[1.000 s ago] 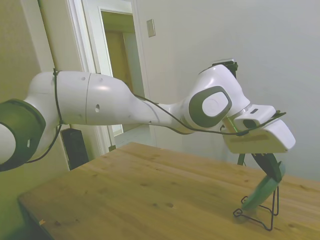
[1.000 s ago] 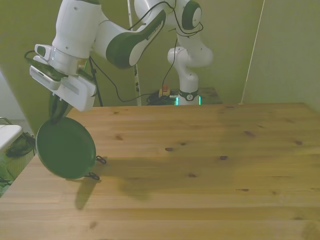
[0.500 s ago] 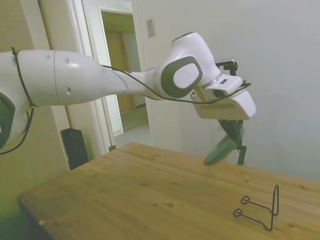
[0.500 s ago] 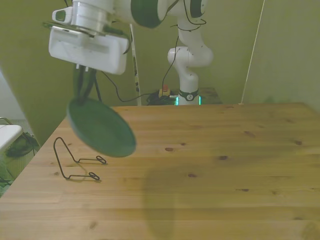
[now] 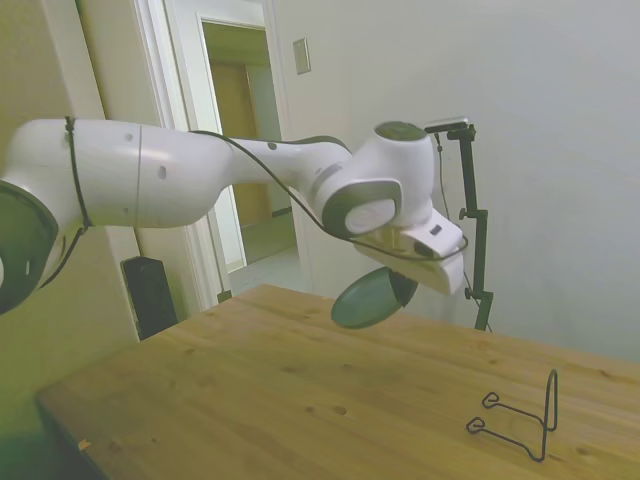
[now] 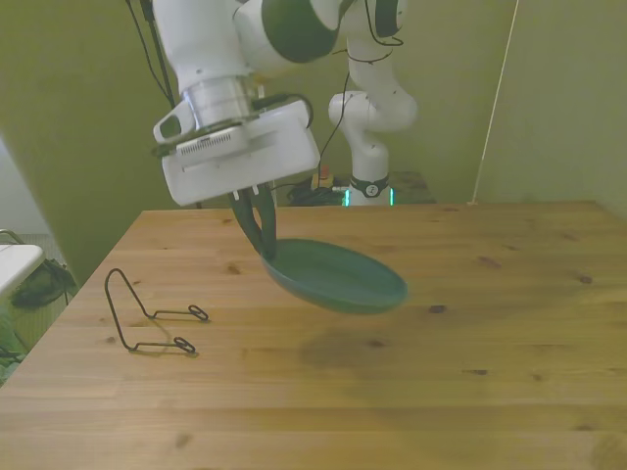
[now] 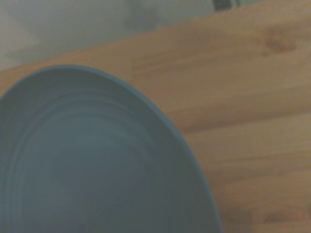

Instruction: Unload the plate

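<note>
The dark green plate (image 6: pixel 338 275) hangs in the air above the middle of the wooden table (image 6: pixel 490 333), tilted close to flat. My gripper (image 6: pixel 261 233) is shut on the plate's rim at the side toward the front view's left. In the side view the plate (image 5: pixel 364 298) shows under the white hand, well above the tabletop. The wrist view is filled by the plate's ridged inside (image 7: pixel 87 160), with bare wood beyond it. The plate carries nothing.
A thin black wire stand (image 6: pixel 147 315) rests empty on the table at the front view's left, also seen at the side view's lower right as the wire stand (image 5: pixel 520 420). The plate's shadow (image 6: pixel 343 350) lies on the wood under it.
The plate has been lifted off the wire stand and carried toward the table's middle. It has turned from near upright to near flat, and the stand is left empty.
</note>
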You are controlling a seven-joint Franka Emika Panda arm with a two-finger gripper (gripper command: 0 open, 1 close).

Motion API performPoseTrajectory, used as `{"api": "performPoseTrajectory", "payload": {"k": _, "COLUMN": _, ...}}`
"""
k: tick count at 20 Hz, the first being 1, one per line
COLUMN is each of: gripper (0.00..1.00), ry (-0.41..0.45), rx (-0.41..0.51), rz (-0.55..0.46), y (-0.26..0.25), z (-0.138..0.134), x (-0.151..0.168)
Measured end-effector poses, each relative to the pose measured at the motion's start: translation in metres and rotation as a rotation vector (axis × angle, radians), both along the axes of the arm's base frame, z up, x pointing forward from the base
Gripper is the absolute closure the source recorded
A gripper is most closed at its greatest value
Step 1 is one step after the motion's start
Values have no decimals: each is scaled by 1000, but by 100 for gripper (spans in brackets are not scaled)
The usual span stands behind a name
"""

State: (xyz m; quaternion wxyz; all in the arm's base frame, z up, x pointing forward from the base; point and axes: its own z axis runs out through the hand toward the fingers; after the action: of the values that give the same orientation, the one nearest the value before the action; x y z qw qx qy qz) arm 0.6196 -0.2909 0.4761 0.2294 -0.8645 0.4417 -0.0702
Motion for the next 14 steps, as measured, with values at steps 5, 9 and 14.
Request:
{"api": "performPoseTrajectory", "payload": {"k": 5, "gripper": 100, "ry": 191, "rx": 191, "rz": 33, "y": -43, "z": -82, "x": -8}}
{"api": "performPoseTrajectory", "payload": {"k": 9, "gripper": 100, "ry": 259, "rx": 198, "rz": -6, "y": -61, "z": -115, "x": 7}}
{"api": "performPoseTrajectory", "payload": {"k": 14, "gripper": 0, "ry": 311, "rx": 121, "rz": -18, "y": -51, "z": -116, "x": 27}}
